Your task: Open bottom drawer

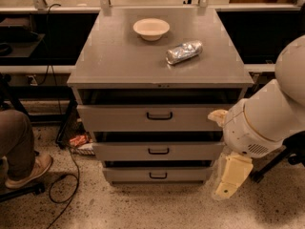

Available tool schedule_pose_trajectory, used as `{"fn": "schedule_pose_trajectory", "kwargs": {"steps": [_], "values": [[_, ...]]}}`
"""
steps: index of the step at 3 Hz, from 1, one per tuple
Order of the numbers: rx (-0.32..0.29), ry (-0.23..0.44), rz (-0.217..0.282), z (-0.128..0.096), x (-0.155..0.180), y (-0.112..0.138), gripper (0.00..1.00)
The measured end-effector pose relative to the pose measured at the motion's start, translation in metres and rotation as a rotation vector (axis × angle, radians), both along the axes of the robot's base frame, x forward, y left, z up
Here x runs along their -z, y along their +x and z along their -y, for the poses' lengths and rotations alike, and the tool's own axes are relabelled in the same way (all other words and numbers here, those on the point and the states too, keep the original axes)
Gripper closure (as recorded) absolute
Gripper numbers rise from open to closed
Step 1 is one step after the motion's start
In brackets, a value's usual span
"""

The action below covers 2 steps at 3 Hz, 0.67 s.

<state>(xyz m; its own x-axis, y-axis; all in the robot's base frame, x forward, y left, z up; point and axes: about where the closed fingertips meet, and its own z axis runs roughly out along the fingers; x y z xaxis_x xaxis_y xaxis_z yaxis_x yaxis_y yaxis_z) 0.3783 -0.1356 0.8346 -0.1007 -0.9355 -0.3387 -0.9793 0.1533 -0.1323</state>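
I read this as a lab: metal drawer cabinet [143, 61], workbenches [267, 67] behind, loose floor cables [71, 175]; gripper [228, 185] low, right of the cabinet.

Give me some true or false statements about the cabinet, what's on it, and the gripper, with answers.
1. The bowl sits on top of the cabinet. True.
2. The gripper is on the bottom drawer's handle. False: it hangs to the right of the cabinet, low near the floor, clear of the handle.
3. The foil pack lies in the bowl. False: it lies on the cabinet top, apart from the bowl, to its right and nearer the front edge.
4. A shoe shows on the floor left of the cabinet. True.
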Motion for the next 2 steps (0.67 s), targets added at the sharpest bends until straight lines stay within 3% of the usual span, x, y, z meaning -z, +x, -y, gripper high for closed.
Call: {"fn": "schedule_pose_trajectory", "kwargs": {"steps": [1,2], "values": [[0.008,-0.003,-0.021,0.008,0.028,0.002,0.0],[0.01,-0.015,-0.048,0.018,0.082,0.008,0.0]]}}
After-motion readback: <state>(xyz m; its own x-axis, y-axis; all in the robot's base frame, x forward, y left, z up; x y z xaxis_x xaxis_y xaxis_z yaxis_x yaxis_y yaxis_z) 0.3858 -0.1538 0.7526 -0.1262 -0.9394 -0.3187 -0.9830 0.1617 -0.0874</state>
